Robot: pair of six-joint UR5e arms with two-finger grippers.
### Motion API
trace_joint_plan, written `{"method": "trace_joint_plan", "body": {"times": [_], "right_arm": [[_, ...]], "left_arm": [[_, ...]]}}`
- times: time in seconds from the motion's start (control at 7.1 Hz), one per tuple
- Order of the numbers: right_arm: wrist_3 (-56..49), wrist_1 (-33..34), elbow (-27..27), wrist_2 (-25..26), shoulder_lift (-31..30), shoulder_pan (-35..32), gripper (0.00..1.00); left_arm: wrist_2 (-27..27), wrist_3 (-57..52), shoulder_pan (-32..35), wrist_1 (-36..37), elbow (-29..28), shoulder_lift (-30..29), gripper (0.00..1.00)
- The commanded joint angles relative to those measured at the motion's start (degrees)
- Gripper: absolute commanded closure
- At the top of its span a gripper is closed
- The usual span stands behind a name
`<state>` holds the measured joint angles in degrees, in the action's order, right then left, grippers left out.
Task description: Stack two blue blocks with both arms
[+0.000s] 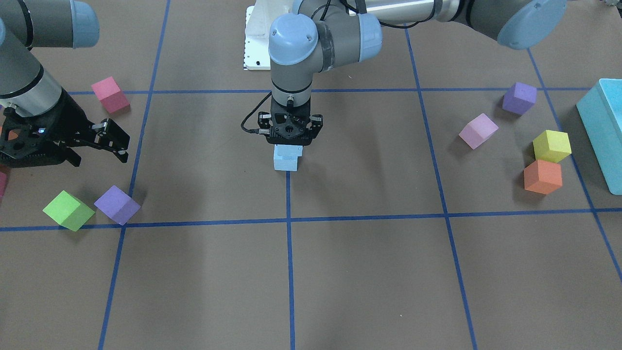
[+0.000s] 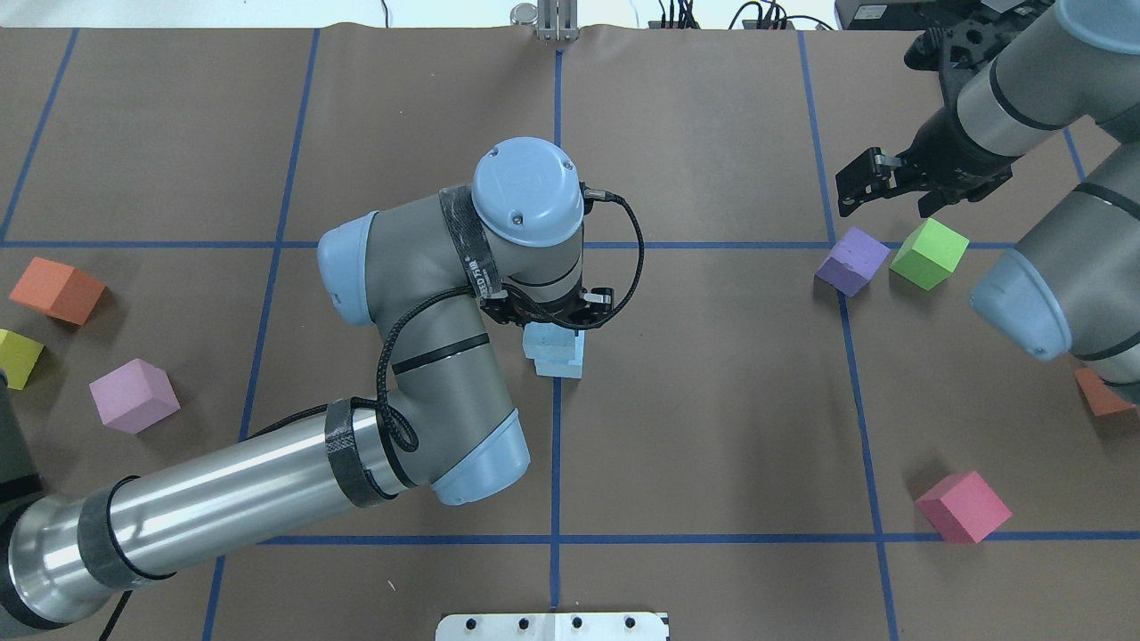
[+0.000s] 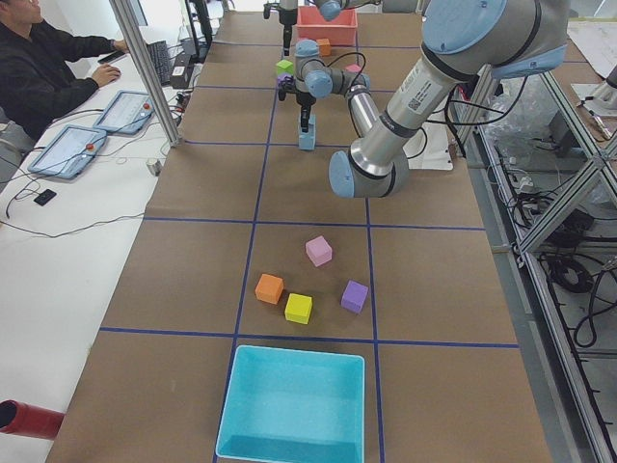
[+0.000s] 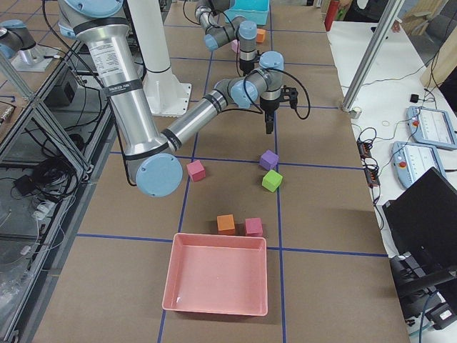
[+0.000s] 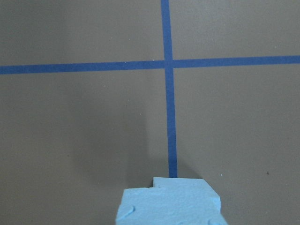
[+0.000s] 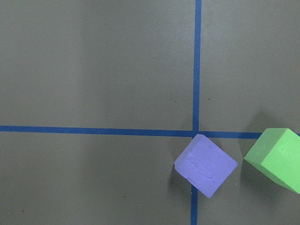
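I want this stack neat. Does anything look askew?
Yes. The upper pale-blue foam cube is held offset above the lower pale-blue foam cube, in the left claw. Their sides do not line up, which leaves a visible step.

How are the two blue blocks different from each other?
The upper blue block is held by the left arm above the lower blue block, which rests on the table. The upper one is tucked right under the left arm, and the lower one sticks out below. The upper one is held a bit off-centre above the lower one. Both are pale blue cubes, and they look the same size.
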<state>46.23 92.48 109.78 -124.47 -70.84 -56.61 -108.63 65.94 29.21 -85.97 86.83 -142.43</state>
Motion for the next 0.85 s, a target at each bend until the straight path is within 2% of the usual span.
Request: {"method": "trace_joint_plan", "body": {"times": [0.0,0.7], "right_arm": [[0.0,0.0,-0.1,0.0,0.0,0.0,0.0],[0.0,0.0,-0.1,0.0,0.1,0.1,0.0]], "left_arm": [[-0.1,-0.5,-0.6,-0.2,-0.1,-0.2,0.48],[0.1,-3.4,-0.5,-0.5,-0.9,-0.2,0.48]]}}
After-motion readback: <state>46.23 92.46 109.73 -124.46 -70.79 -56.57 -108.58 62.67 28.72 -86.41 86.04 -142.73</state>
